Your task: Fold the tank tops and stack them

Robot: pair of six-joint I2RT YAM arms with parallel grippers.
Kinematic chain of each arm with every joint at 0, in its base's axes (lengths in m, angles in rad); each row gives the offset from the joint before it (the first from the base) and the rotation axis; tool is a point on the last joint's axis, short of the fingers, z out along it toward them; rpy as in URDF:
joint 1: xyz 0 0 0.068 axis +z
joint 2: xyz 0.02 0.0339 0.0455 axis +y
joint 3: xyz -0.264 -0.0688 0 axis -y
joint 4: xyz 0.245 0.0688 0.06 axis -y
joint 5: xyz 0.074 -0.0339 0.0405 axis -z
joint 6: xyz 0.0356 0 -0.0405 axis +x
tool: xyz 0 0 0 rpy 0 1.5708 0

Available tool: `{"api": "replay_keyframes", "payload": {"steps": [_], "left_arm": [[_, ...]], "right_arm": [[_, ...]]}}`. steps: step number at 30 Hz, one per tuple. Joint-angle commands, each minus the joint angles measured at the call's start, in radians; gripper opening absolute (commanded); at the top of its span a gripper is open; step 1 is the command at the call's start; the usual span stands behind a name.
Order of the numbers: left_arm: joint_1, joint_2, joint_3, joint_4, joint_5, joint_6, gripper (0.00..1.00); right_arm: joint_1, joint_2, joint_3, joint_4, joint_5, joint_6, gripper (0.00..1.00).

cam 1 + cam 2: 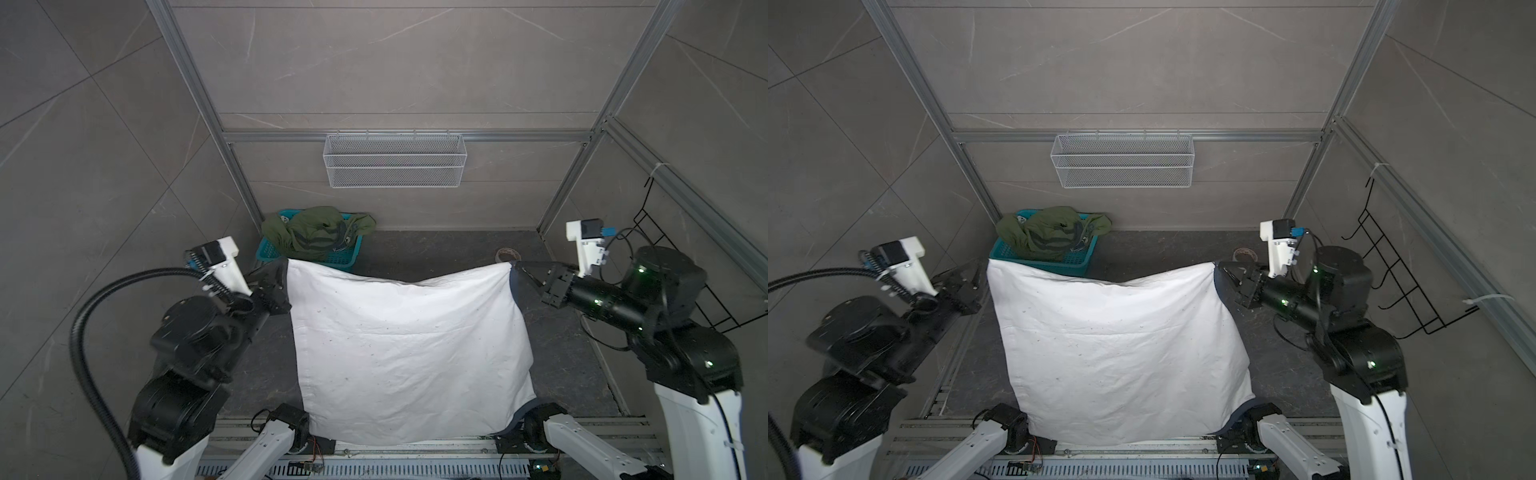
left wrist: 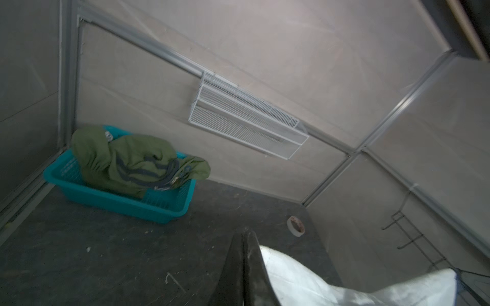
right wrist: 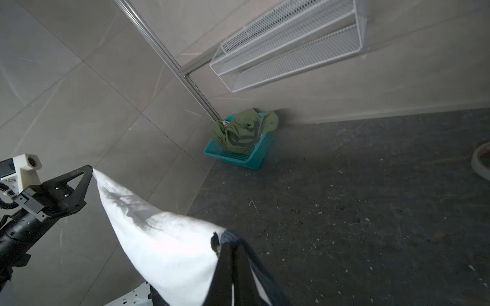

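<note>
Two grippers are sharing one garment. The left gripper is clamping its jaws shut on one upper corner of the white tank top, and the right gripper is pinching the opposite upper corner, where a strip of dark navy trim is showing. The right wrist view is showing both grips: the right gripper is biting the trimmed corner, and the left gripper is nipping the far corner. The cloth is stretching in the air between them. In both top views the left gripper is sitting just beside the near edge of the teal basket, and the right gripper is holding well apart from the basket, off to its right. The white tank top is hanging as a broad sheet in front of the basket. Its top edge is sagging in the middle, and its lower part is draping toward the near rail, far from the basket. The olive tank top is lying crumpled inside the basket and spilling over its rim. A tape roll is resting on the dark table, well to the right of the basket. A wire mesh shelf is hanging on the back wall, above the basket and to its right.
</note>
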Motion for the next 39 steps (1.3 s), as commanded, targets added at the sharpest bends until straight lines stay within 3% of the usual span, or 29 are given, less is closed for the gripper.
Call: {"api": "replay_keyframes", "payload": {"steps": [1,7,16,17,18,20,21,23,24,26,28,32,36,39], "left_arm": [[0.003,0.115,-0.080,0.017,-0.184,-0.009,0.00],[0.011,0.373,-0.211,0.157,-0.257,-0.006,0.00],[0.096,0.746,-0.144,0.203,-0.205,-0.047,0.00],[0.107,0.779,-0.121,0.184,-0.204,-0.057,0.00],[0.116,0.810,-0.097,0.166,-0.199,-0.062,0.01],[0.125,0.840,-0.054,0.121,-0.200,-0.067,0.20],[0.126,0.846,-0.039,0.100,-0.205,-0.071,0.34],[0.126,0.832,-0.023,0.067,-0.205,-0.075,0.54],[0.126,0.814,-0.024,0.053,-0.207,-0.078,0.60],[0.121,0.765,-0.032,0.033,-0.203,-0.073,0.68],[0.115,0.711,-0.047,0.017,-0.180,-0.066,0.72],[0.084,0.648,-0.114,0.040,0.010,-0.033,0.73],[-0.003,0.679,-0.215,0.145,0.106,-0.038,0.74],[-0.020,0.756,-0.275,0.255,0.209,-0.077,0.74]], "right_arm": [[-0.002,0.074,-0.143,0.160,0.020,0.026,0.00],[0.012,0.276,-0.357,0.353,0.093,0.032,0.00],[0.018,0.594,-0.330,0.454,0.209,0.030,0.00],[0.018,0.616,-0.316,0.447,0.223,0.030,0.02],[0.019,0.636,-0.301,0.442,0.232,0.027,0.17],[0.018,0.649,-0.280,0.428,0.245,0.027,0.41],[0.017,0.645,-0.271,0.414,0.261,0.024,0.50],[0.014,0.621,-0.260,0.365,0.328,0.024,0.62],[0.011,0.602,-0.260,0.339,0.375,0.023,0.70],[-0.006,0.559,-0.268,0.283,0.434,0.021,0.75],[-0.035,0.514,-0.299,0.240,0.449,0.025,0.76],[-0.085,0.420,-0.411,0.166,0.420,0.055,0.76],[-0.102,0.322,-0.546,0.148,0.381,0.093,0.76],[-0.104,0.273,-0.631,0.160,0.362,0.122,0.76]]}}
